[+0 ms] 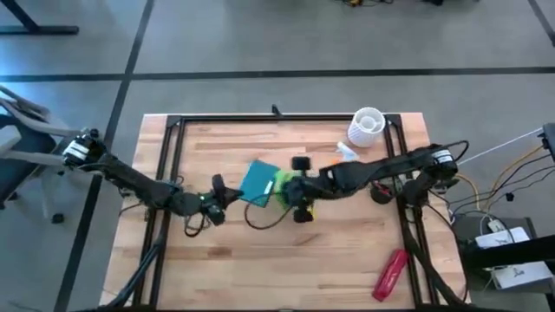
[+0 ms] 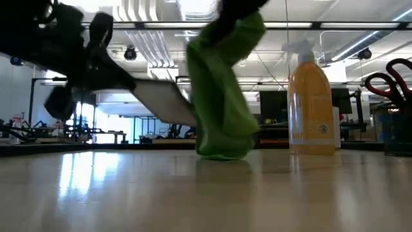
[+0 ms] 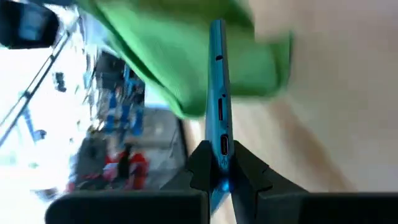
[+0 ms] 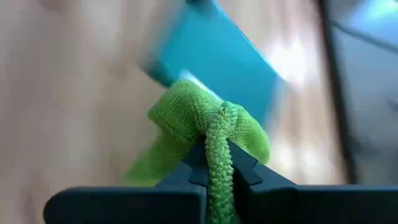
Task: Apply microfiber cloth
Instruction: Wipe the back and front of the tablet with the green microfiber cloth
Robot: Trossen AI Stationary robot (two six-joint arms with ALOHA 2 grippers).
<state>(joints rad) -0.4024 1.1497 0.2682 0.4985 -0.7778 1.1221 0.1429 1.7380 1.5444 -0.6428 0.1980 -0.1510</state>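
while the right claw [image 4: 217, 171] pinches a bunched fold of the microfiber cloth [image 4: 208, 127] tight between its fingers, the lime-green fabric hangs from it and presses against the face of a flat teal device [image 4: 221, 65]. the left claw [image 3: 221, 177] is clenched on the lower edge of that device [image 3: 217, 93], which stands edge-on between its fingers with the cloth [image 3: 180, 56] draped on one side of it.

from table height, the cloth [image 2: 222, 96] drops in a thick green fold whose bottom touches the worktop [image 2: 193, 193], and the device [image 2: 164, 100] slants up off the surface, tilted, held at its end by the left claw [image 2: 96, 67]. an orange spray bottle [image 2: 312, 106] stands upright near the cloth, apart from it.

seen from above, the two claws meet near the middle of the wooden worktop [image 1: 260, 269], the left claw [image 1: 227, 192] on the device [image 1: 257, 182] and the right claw [image 1: 293, 191] on the cloth [image 1: 282, 186] just beside it. farther back near the right rear corner sits a white ribbed cup [image 1: 367, 126], and a red object [image 1: 389, 274] lies by the right front edge, well apart.
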